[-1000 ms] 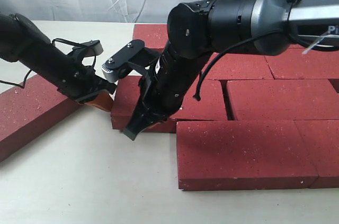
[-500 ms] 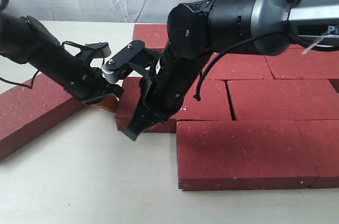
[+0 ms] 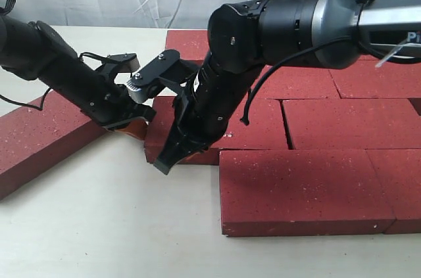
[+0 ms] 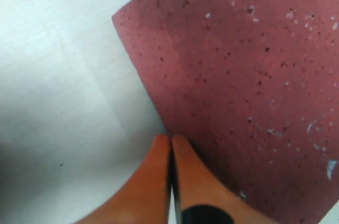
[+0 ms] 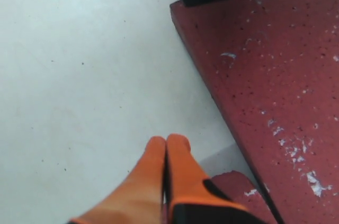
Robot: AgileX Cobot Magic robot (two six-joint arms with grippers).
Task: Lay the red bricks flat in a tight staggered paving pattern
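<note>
Left gripper (image 4: 170, 142): orange fingers pressed together, nothing between them, tips touching the short end of the middle-row brick (image 4: 238, 75) close to its near corner. Right gripper (image 5: 167, 142): also pressed together and empty, tips low over the table (image 3: 99, 225) just beside the same brick's front long edge. From the exterior view, that brick (image 3: 263, 133) lies flat with its long axis running along the row, stretching away from the left gripper (image 3: 131, 125) toward the laid bricks; only a thin seam shows at its far end. We judge the coming push runs along that axis, and the left arm is placed for it, with the right gripper (image 3: 164, 163) guarding the side. One outlying brick (image 3: 39, 137) lies apart, slantwise, nearest the left arm.
</note>
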